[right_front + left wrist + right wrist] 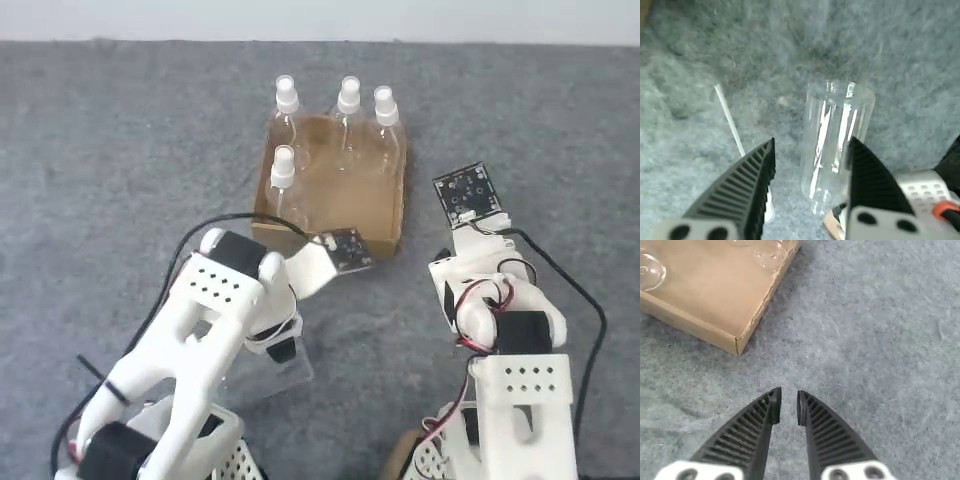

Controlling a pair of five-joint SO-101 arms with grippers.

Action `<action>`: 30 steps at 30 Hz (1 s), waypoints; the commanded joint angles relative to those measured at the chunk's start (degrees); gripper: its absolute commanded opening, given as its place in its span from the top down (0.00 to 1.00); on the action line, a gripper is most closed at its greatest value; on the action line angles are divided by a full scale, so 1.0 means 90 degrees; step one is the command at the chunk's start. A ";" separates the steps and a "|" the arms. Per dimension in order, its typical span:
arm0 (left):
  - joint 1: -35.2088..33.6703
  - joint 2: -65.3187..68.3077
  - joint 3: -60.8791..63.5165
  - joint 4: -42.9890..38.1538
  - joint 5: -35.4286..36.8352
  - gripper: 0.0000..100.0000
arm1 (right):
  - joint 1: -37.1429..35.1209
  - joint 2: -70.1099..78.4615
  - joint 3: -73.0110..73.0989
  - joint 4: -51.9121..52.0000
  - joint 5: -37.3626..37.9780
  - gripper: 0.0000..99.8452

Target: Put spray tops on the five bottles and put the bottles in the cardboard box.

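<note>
We log: left end effector [811,145] spread above uncapped clear bottle [837,135] lying on grey surface [520,120], near of cardboard box [345,205] | spray top tube [730,117] beside it | right end effector [788,392] almost pressed together, empty | four capped bottles [347,125] upright in box.

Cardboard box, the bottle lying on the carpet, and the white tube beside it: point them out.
cardboard box [705,290]: right wrist view, bare floor near its corner.
bottle [837,135]: left wrist view, middle of its clear side.
white tube [729,117]: left wrist view, midway along its length.
</note>
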 commanded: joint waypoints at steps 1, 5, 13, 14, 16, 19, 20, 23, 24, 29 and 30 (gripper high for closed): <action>-0.0117 -0.0039 -0.1265 0.0928 0.0215 0.77 | 0.0093 -0.0210 -0.0107 -0.0005 -0.0078 0.98; -0.0781 -0.0039 -0.2066 0.1201 0.0225 0.77 | 0.0083 -0.0210 -0.0107 -0.0005 -0.0078 0.98; -0.2432 -0.0039 -0.2418 0.1182 0.0225 0.77 | 0.0044 -0.0210 -0.0107 0.0044 -0.0078 0.98; -0.2637 -0.0039 -0.2418 0.1182 0.0225 0.77 | 0.0044 -0.0210 -0.0107 0.0044 -0.0078 0.98; -0.3048 -0.0039 -0.2408 0.1114 0.0322 0.80 | 0.0044 -0.0200 -0.0098 0.0024 -0.0078 0.98; -0.3516 -0.0039 -0.2359 0.0821 0.0830 0.88 | 0.0044 -0.0200 -0.0088 0.0005 -0.0078 0.98; -0.3643 -0.0029 -0.2310 0.0733 0.0938 0.91 | 0.0044 -0.0200 -0.0088 0.0005 -0.0078 0.98; -0.3888 -0.0039 -0.2154 0.0615 0.1104 0.98 | 0.0034 -0.0200 -0.0078 0.0044 -0.0068 0.98; -0.3966 -0.0039 -0.2144 0.0606 0.1182 0.99 | -0.0005 -0.0200 -0.0078 0.0054 -0.0059 0.98; -0.4552 -0.0039 -0.2115 0.0293 0.1739 0.99 | -0.0249 -0.0200 -0.0078 0.0063 -0.0020 0.98; -0.4669 -0.0039 -0.2115 0.0254 0.1807 0.99 | -0.0249 -0.0200 -0.0078 0.0063 -0.0020 0.98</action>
